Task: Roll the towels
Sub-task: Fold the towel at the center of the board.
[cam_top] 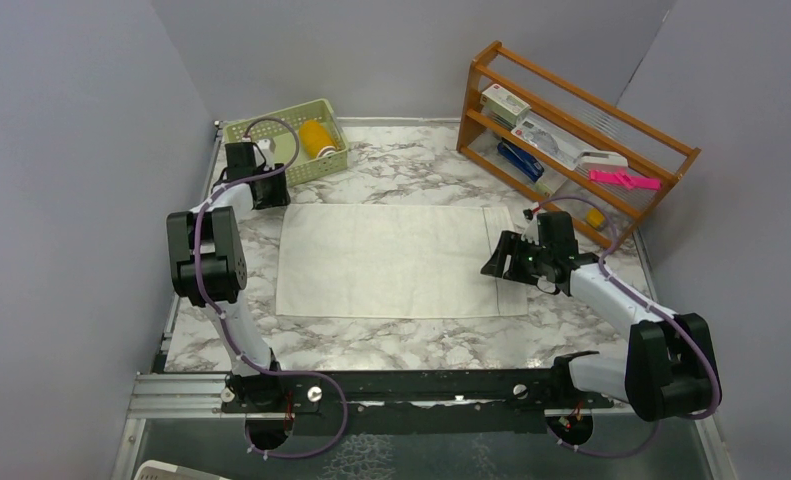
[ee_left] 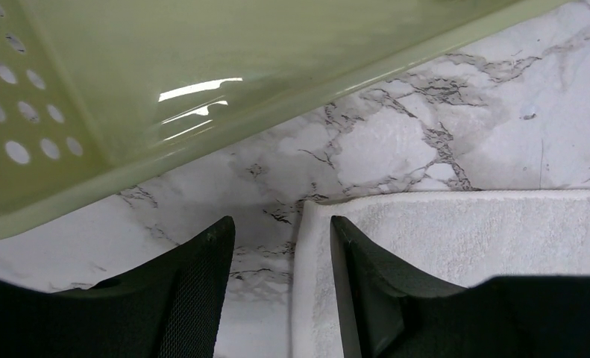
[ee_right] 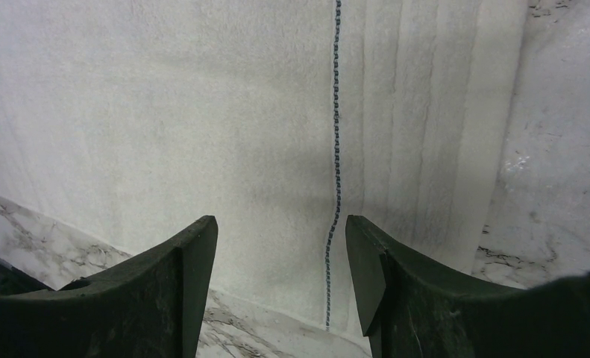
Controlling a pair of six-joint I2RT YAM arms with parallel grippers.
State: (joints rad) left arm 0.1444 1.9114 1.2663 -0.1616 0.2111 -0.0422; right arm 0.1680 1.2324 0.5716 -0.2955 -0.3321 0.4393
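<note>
We are holding our left gripper (ee_left: pixel 283 224) with its fingers parted and empty over the far-left corner of the cream-white towel (cam_top: pixel 391 260), just beside the green basket (ee_left: pixel 202 52). Our right gripper (ee_right: pixel 280 220) is hovering with fingers likewise spread, gripping nothing, over the towel's right end by its stitched line (ee_right: pixel 336 149). The towel is lying flat and unrolled on the marble table (cam_top: pixel 411 165).

The towel (cam_top: pixel 391 260) is cream-white (one dark stitched line (ee_right: pixel 337 149)), the table (cam_top: pixel 411 180) grey-veined marble.
</note>
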